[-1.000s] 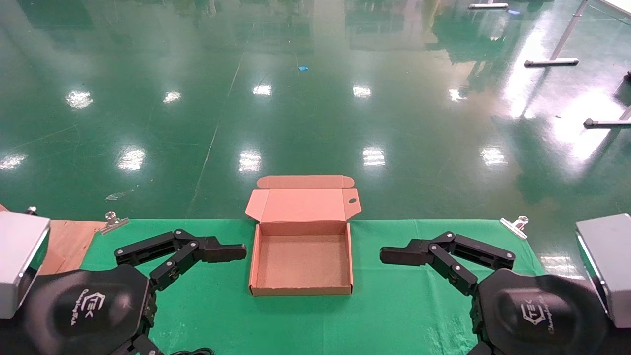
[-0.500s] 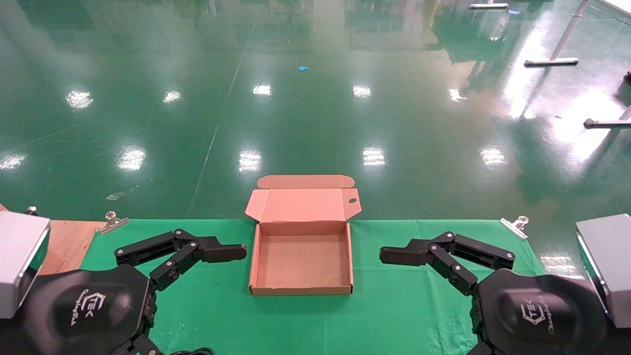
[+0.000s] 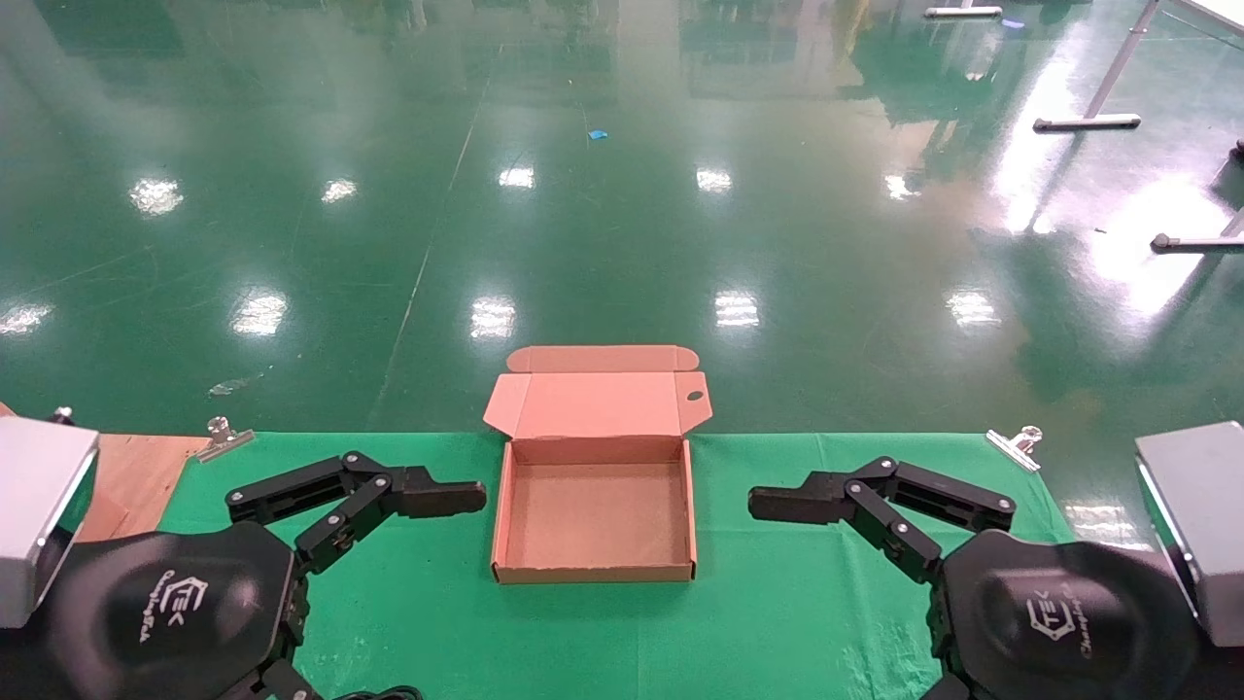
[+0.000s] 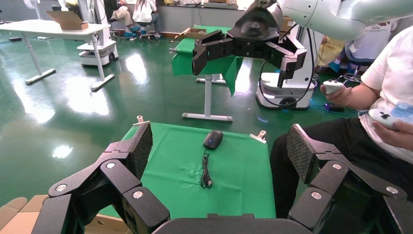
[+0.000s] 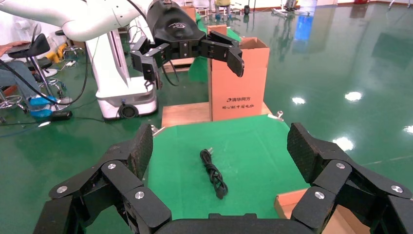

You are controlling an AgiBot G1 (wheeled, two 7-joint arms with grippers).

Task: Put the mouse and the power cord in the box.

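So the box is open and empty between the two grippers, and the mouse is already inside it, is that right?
Not quite. The box is open and empty between the left gripper and the right gripper, as the head view shows. The mouse isn't inside: the left wrist view shows it lying on the green cloth.

No visible change across the head views: left gripper point(image 3: 457, 498) at 9 o'clock of the box point(image 3: 594, 510) and right gripper point(image 3: 777, 504) at 3 o'clock sit exactly as before, box unmoved.
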